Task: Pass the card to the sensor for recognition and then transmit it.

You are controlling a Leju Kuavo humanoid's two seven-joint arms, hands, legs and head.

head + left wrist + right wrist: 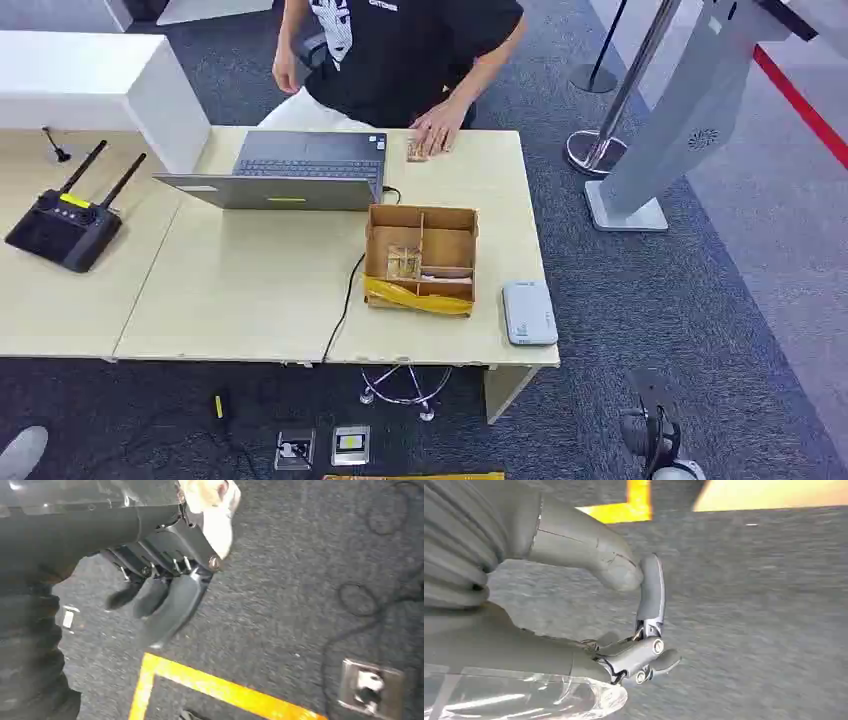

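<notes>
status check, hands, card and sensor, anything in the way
Left hand low over carpet, holding nothing. Right hand thumb touching a finger, nothing held. Small tan card under person's hand at table's far edge. Grey flat sensor unobstructed.

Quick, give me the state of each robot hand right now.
Left robot hand: empty, hanging over the carpet, fingers curled loosely; open or shut cannot be told.
Right robot hand: shut, thumb tip against a finger, nothing held.

grey carpet (640,300), pale wooden desk (250,290)
</notes>
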